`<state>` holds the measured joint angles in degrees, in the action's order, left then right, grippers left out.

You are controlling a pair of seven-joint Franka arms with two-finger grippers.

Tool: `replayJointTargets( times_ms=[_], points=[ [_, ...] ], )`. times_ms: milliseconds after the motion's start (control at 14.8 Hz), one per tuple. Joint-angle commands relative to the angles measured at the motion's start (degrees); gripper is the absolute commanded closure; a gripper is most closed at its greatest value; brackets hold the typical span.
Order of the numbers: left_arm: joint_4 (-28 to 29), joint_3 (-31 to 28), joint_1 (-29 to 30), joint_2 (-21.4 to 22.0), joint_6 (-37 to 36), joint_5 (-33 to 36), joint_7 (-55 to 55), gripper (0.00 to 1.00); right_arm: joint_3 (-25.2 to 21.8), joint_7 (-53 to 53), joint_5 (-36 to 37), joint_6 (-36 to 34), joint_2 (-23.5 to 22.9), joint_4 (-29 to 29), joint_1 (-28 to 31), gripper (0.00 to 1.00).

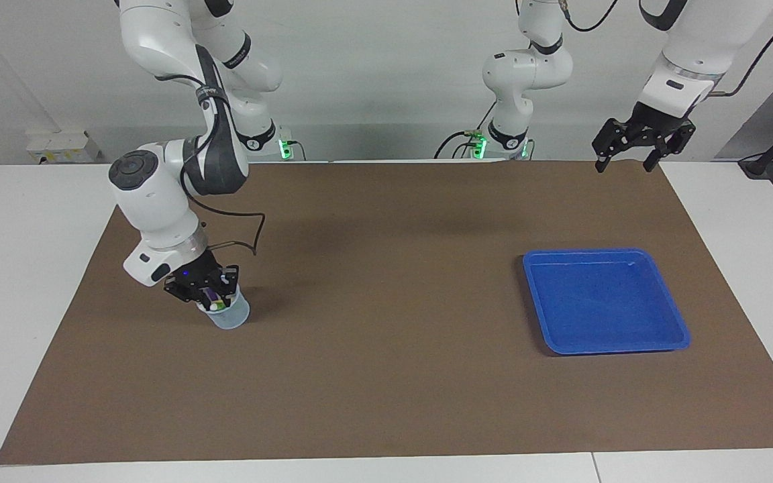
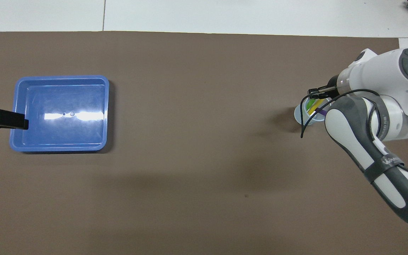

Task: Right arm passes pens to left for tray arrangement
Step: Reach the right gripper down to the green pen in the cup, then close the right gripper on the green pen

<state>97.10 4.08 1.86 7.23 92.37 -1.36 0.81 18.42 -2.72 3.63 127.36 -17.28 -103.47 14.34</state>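
Right gripper (image 1: 211, 293): down in cup (image 1: 229, 315) among pens (image 2: 313, 107) — grip unclear; should close squarely on one
Left gripper (image 1: 630, 159): open, empty — waited

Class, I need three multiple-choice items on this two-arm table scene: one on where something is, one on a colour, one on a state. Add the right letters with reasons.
1. Where are the pens?
A. in the blue tray
B. in the translucent cup
C. flat on the brown mat

2. What colour is the tray?
A. red
B. blue
C. white

3. The tray is
A. empty
B. holding one pen
C. upside down

Key: 1 B, the pens stand in the cup under the right pincer. 2 B, its rim and floor are bright blue. 3 A, only its bare floor shows, while the left pincer waits in the air.
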Motion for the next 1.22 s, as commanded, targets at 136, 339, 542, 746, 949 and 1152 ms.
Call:
replayJointTargets(
  times_ms=[136,339,542,746,949,1152],
  points=[
    [0.1,-0.1,-0.3,0.9,-1.0,0.0,0.0,0.00,0.4,1.1,0.6,0.2,1.5,-1.4,0.7,0.68],
    [0.1,-0.1,-0.3,0.9,-1.0,0.0,-0.1,0.00,0.3,1.1,0.7,0.5,1.4,-1.4,1.1,0.70],
    [0.1,-0.1,-0.3,0.9,-1.0,0.0,0.0,0.00,0.3,1.1,0.7,0.5,1.5,-1.5,1.1,0.74],
    [0.1,-0.1,-0.3,0.9,-0.9,0.0,0.0,0.00,0.3,1.1,0.7,0.6,1.5,-1.5,1.1,0.75],
    [0.1,-0.1,-0.3,0.9,-0.9,0.0,0.0,0.00,0.3,1.1,0.7,0.9,1.4,-1.5,1.1,0.75],
    [0.1,-0.1,-0.3,0.9,-0.9,0.0,0.0,0.00,0.3,1.1,0.7,1.0,1.3,-1.7,1.2,0.75]
  ],
)
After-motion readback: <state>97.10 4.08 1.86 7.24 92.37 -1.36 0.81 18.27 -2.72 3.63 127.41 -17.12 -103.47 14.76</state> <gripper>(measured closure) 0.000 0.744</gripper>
